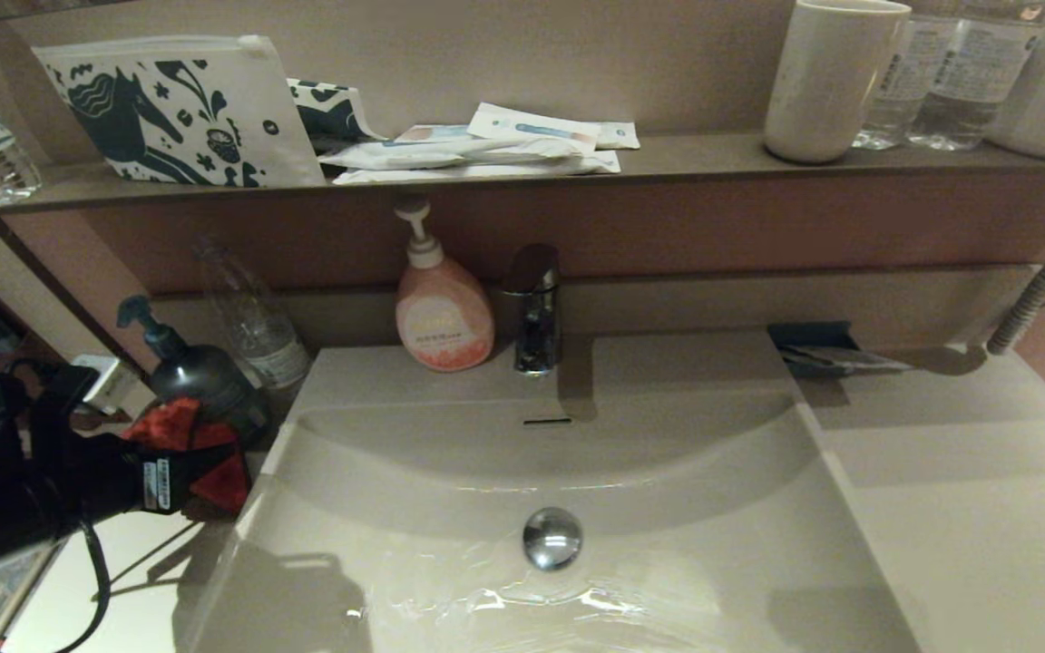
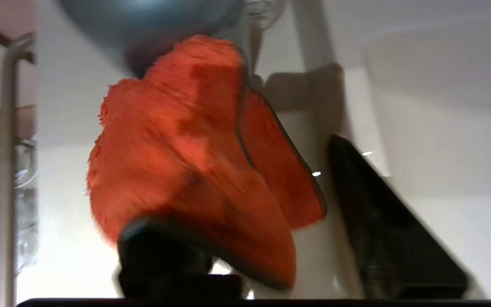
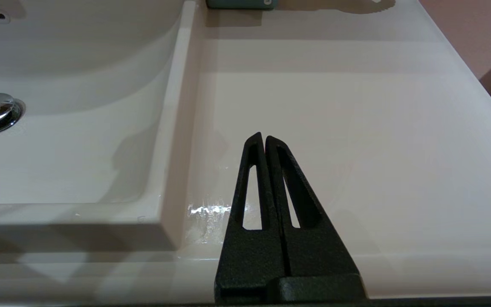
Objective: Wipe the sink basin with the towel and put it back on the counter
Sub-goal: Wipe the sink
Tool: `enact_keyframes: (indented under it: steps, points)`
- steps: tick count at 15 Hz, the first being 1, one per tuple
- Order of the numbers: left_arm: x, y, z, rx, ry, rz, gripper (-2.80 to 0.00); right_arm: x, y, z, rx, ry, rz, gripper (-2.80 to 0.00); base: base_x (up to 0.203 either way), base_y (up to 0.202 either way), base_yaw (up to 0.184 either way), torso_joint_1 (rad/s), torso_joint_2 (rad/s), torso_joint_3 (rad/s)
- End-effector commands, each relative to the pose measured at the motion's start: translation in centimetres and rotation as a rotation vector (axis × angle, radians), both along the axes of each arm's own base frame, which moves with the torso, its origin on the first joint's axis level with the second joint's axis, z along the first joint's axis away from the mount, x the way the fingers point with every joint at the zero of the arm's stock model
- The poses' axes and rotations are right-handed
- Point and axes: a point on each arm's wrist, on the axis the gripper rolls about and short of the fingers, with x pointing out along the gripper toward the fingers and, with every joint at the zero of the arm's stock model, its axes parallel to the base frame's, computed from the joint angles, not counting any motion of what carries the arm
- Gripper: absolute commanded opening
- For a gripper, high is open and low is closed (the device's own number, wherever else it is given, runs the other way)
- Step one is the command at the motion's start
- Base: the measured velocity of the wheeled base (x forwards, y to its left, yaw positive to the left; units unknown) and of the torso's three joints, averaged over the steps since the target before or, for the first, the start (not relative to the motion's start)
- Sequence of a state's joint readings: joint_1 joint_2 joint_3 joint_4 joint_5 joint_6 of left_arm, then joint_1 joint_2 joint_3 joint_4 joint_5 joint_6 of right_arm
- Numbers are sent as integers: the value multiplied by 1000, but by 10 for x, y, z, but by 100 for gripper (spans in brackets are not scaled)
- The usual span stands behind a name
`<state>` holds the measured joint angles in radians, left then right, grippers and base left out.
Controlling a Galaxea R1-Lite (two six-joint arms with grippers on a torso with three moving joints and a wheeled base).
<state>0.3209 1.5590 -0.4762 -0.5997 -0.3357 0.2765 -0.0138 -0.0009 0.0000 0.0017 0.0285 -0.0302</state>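
Two hands are in play, but only the left hand (image 1: 214,476) is working. It sits low over the strip of counter (image 1: 123,580) to the left of the basin (image 1: 668,490), just in front of a dark pump bottle (image 1: 200,376). The towel (image 1: 182,426) is there too, bunched up between the hand and the bottle, outside the basin.

From the left wrist, the fingers stand apart. One finger (image 2: 377,213) is clear of the cloth, and the other is largely hidden behind the towel (image 2: 186,149), which slumps against it. So the hand is spread, not clamped. Whether the cloth has fully dropped free of the hidden finger cannot be told.

The right hand (image 3: 264,138) is parked above the counter to the right of the basin, its fingers pressed together on nothing.

Judging by this, the wiping looks done: the basin floor shows streaky gleams in front of the drain (image 1: 552,538), and the step in hand is the last one, setting the towel down.

The next move calls for lifting the left hand straight up and back without snagging the fluffy pile. It must also stay off the pump bottle close behind, which could tip if nudged.
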Motion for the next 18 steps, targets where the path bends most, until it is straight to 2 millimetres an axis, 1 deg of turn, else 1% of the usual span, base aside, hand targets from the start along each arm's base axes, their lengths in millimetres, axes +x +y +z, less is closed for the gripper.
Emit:
enact_keyframes:
  steps: [1, 3, 6, 8, 11, 12, 13, 15, 18]
  points:
    - [-10, -1, 10, 14, -41, 6, 0, 0, 0, 0, 0, 1, 1, -280, 0, 0, 0, 0, 0, 0]
    - [-24, -7, 12, 18, -55, 4, 0, 0, 0, 0, 0, 1, 1, -280, 0, 0, 0, 0, 0, 0]
    - [-55, -18, 3, 17, -41, 6, 0, 0, 0, 0, 0, 1, 1, -280, 0, 0, 0, 0, 0, 0]
    - [-71, -22, 2, 30, -33, 36, 0, 0, 0, 0, 0, 1, 1, -280, 0, 0, 0, 0, 0, 0]
    - [-92, -30, 9, 44, -47, 47, 0, 0, 0, 0, 0, 1, 1, -280, 0, 0, 0, 0, 0, 0]
    - [-99, -35, 12, 46, -51, 29, -280, 0, 0, 0, 0, 1, 1, -280, 0, 0, 0, 0, 0, 0]
    - [-106, -41, 15, 48, -53, -2, -280, 0, 0, 0, 0, 1, 1, -280, 0, 0, 0, 0, 0, 0]
    - [-111, -51, 19, 59, -42, -40, -280, 0, 0, 0, 0, 1, 1, -280, 0, 0, 0, 0, 0, 0]
    - [-121, -57, 21, 57, -76, -56, -280, 0, 0, 0, 0, 1, 1, -280, 0, 0, 0, 0, 0, 0]
